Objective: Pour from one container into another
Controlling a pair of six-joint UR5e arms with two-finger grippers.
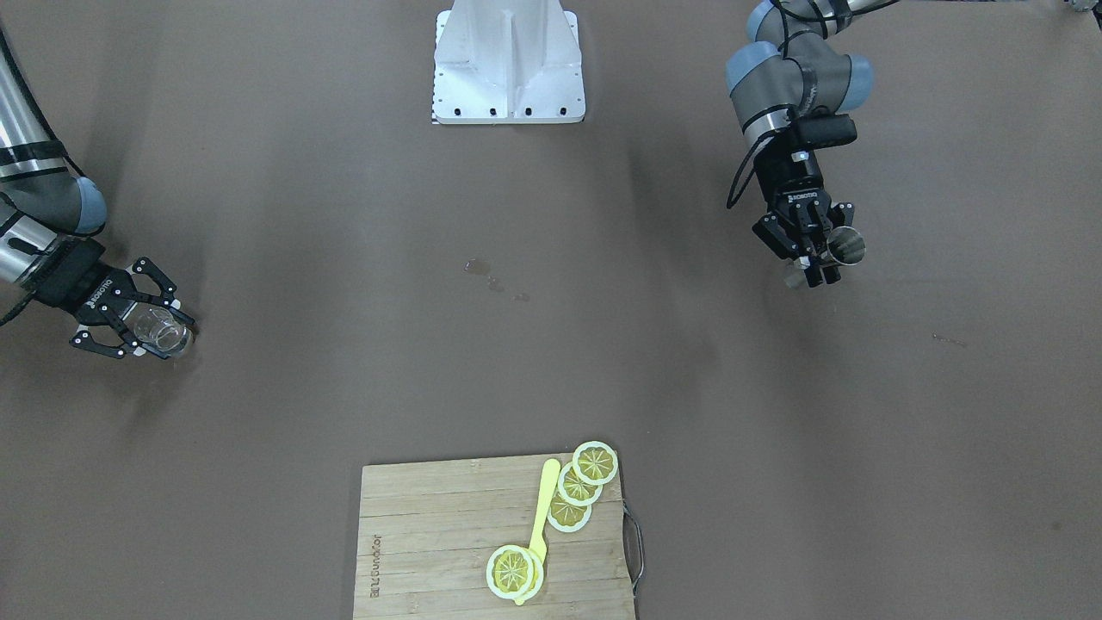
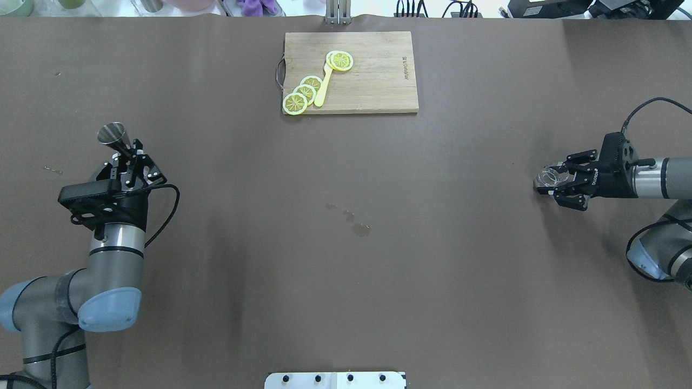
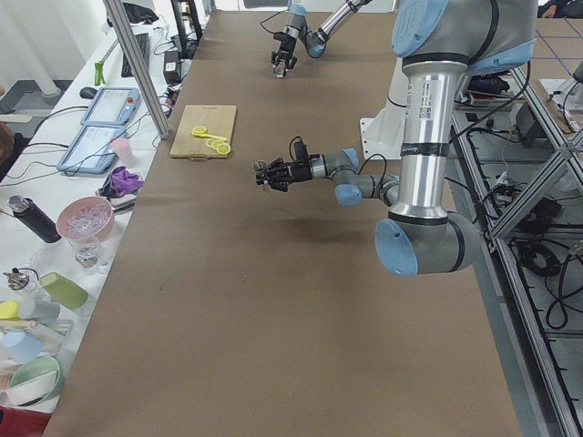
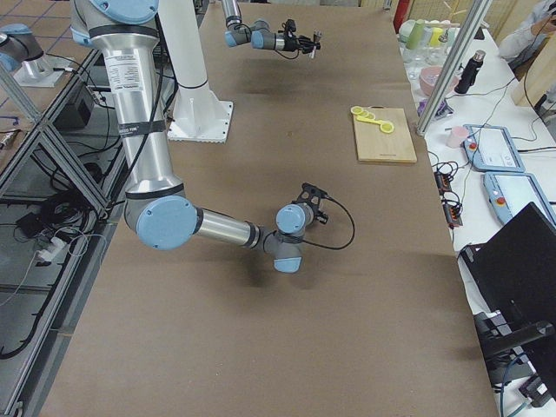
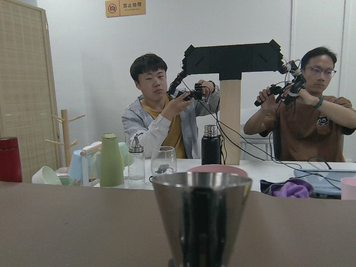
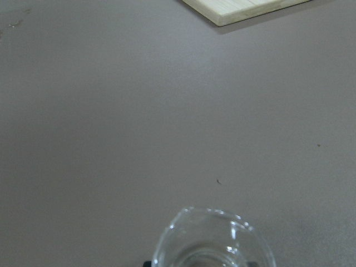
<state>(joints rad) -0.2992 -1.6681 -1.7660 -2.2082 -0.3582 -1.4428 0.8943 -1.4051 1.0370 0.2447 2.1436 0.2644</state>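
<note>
My left gripper (image 2: pixel 128 156) is shut on the narrow waist of the grey metal jigger (image 2: pixel 111 134), at the table's left side. The jigger's upper cone (image 5: pixel 201 217) stands upright and fills the lower middle of the left wrist view. In the front-facing view this gripper (image 1: pixel 814 263) and the jigger (image 1: pixel 845 248) sit at the right. My right gripper (image 2: pixel 552 179) is closing on the small clear glass pitcher (image 2: pixel 545 176), far to the table's right. The pitcher's rim (image 6: pixel 214 242) shows at the bottom of the right wrist view. Whether it holds liquid I cannot tell.
A wooden cutting board (image 2: pixel 373 81) with lemon slices (image 2: pixel 303 94) and a yellow utensil (image 2: pixel 323 86) lies at the far middle edge. Small wet spots (image 2: pixel 357 224) mark the brown table's centre. The robot base (image 1: pixel 508 65) stands at the near middle edge. Two operators sit beyond the far edge.
</note>
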